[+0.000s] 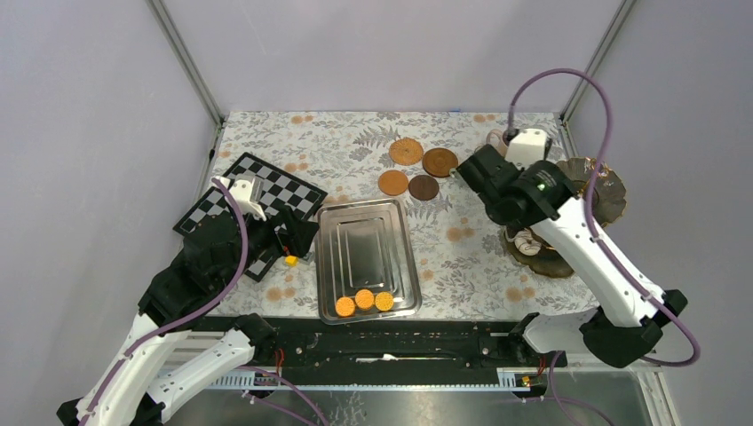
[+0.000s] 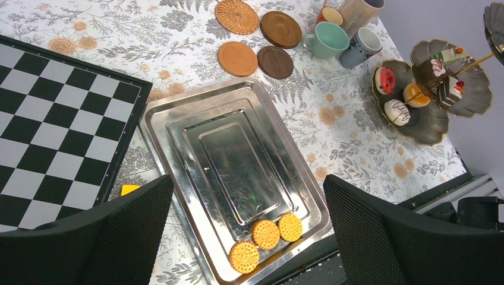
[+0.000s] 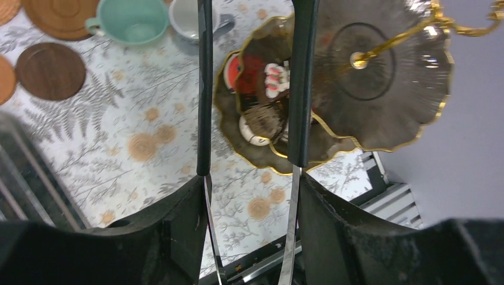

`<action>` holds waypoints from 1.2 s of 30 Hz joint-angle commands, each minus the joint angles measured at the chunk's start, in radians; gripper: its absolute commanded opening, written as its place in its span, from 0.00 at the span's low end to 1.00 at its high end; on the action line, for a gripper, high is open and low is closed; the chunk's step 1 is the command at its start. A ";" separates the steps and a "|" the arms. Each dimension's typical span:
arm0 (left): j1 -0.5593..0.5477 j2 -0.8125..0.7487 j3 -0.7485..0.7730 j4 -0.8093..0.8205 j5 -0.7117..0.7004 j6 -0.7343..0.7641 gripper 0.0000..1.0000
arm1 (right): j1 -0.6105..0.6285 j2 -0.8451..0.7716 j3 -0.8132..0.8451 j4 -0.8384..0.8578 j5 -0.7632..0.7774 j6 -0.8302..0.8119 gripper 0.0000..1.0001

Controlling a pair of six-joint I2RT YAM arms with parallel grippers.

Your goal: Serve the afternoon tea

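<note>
The right pincer (image 3: 254, 89) hangs over the dark three-tier stand (image 3: 386, 119), its thin fingers (image 3: 205, 89) apart and nothing clamped between them. Through the gap, pastries (image 3: 261, 119) show on a lower tier, blurred. The left pincer (image 2: 248, 196) is spread wide and empty beside the left edge of the steel tray (image 2: 178, 130), low in the left wrist view. The worktop (image 1: 462, 257) carries a pale cloth (image 2: 356, 148) printed with grey leaves and orange flowers. Plain lilac-grey walls (image 1: 400, 53) close it in, with slanting metal posts (image 1: 186, 62) at the back corners. The stand sits at the right edge of the top view, largely hidden there by the right arm (image 1: 577, 231) and its purple cable (image 1: 604, 106). Just left of the stand, at the back, cluster the teal mug (image 2: 330, 38), grey mug (image 2: 364, 46), beige mug (image 2: 359, 9) and small orange mug (image 2: 328, 15). Four round coasters (image 2: 238, 57) lie grouped left of the mugs, behind the tray. Three orange biscuits (image 2: 265, 233) lie in a row at the tray's near end. A chessboard (image 2: 53, 130) fills the left of the frame, with a small yellow piece (image 2: 129, 190) at its near corner, between board and tray.
</note>
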 commanded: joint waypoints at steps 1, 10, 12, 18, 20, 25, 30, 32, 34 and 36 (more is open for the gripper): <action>-0.005 0.007 0.032 0.048 0.003 0.009 0.99 | -0.072 -0.019 0.011 -0.013 0.080 -0.036 0.48; -0.005 0.004 0.043 0.038 0.001 0.013 0.99 | -0.257 -0.116 -0.103 0.112 -0.018 -0.147 0.49; -0.004 0.005 0.044 0.038 0.003 0.015 0.99 | -0.274 -0.130 -0.123 0.131 -0.031 -0.157 0.49; -0.005 0.006 0.047 0.038 0.007 0.011 0.99 | -0.317 -0.144 -0.171 0.158 -0.061 -0.176 0.50; -0.005 0.002 0.046 0.036 0.007 0.011 0.99 | -0.327 -0.146 -0.184 0.162 -0.069 -0.177 0.50; -0.005 0.004 0.048 0.033 0.006 0.011 0.99 | -0.345 -0.159 -0.227 0.188 -0.083 -0.187 0.54; -0.005 0.007 0.057 0.033 0.009 0.014 0.99 | -0.360 -0.158 -0.234 0.205 -0.083 -0.205 0.59; -0.004 0.006 0.057 0.033 0.009 0.014 0.99 | -0.362 -0.158 -0.232 0.206 -0.086 -0.211 0.62; -0.005 0.005 0.057 0.033 0.008 0.012 0.99 | -0.362 -0.162 -0.230 0.207 -0.092 -0.218 0.65; -0.005 0.005 0.056 0.033 0.009 0.011 0.99 | -0.362 -0.167 -0.223 0.207 -0.101 -0.223 0.67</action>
